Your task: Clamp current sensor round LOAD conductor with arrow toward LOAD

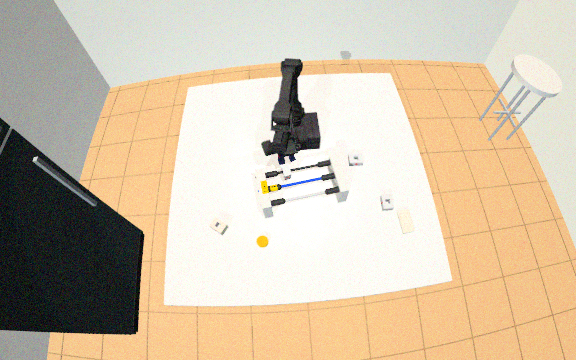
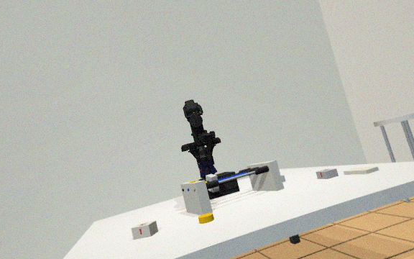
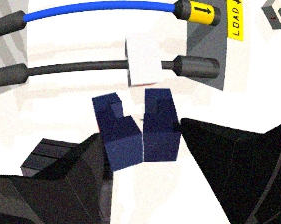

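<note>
A white split-core sensor (image 1: 286, 173) (image 2: 211, 177) (image 3: 144, 62) sits on a black conductor (image 3: 71, 68) of the white rack (image 2: 195, 198). That conductor is the one nearest the arm. The blue conductor (image 1: 303, 183) (image 2: 233, 176) (image 3: 98, 8) beside it ends in a yellow sleeve (image 3: 199, 11) next to the yellow LOAD label (image 3: 235, 11) (image 1: 264, 187). My gripper (image 1: 286, 159) (image 2: 207, 170) (image 3: 141, 132) stands just above the sensor. Its dark blue fingertips are nearly shut, just short of the sensor's near edge. I cannot read the sensor's arrow.
A third, pale conductor (image 1: 300, 198) lies at the rack's front. A yellow disc (image 1: 262, 241) (image 2: 205, 218), three small white boxes (image 1: 219, 226) (image 1: 355, 159) (image 1: 387, 202) and a flat beige block (image 1: 405, 220) (image 2: 361, 170) lie around the rack. A stool (image 1: 536, 75) stands off the table.
</note>
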`<move>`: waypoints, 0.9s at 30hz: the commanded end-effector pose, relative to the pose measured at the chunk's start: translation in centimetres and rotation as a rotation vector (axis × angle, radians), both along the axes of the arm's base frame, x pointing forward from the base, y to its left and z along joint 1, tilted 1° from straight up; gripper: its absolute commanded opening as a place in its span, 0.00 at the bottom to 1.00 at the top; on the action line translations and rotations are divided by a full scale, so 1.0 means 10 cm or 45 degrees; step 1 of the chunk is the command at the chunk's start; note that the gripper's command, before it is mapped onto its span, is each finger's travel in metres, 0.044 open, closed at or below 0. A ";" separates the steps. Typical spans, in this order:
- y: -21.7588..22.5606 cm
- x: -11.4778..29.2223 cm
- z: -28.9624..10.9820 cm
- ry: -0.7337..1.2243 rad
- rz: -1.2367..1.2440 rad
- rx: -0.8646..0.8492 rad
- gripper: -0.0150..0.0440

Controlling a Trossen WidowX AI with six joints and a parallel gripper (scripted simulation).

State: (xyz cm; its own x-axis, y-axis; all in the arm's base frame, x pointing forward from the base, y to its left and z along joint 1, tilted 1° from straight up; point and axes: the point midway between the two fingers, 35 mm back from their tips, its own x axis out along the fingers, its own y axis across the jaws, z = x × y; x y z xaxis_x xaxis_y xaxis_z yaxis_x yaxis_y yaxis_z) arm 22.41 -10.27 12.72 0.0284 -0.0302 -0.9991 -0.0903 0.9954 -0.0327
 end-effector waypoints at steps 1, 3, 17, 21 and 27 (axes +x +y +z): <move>0.01 0.06 0.04 0.001 0.098 -0.007 0.25; 0.02 0.12 0.04 0.003 0.199 -0.010 0.25; 0.14 0.58 0.04 0.022 0.941 -0.031 0.25; 0.19 0.71 0.03 0.027 1.152 -0.038 0.25; 0.28 0.90 0.00 0.034 1.470 -0.048 0.25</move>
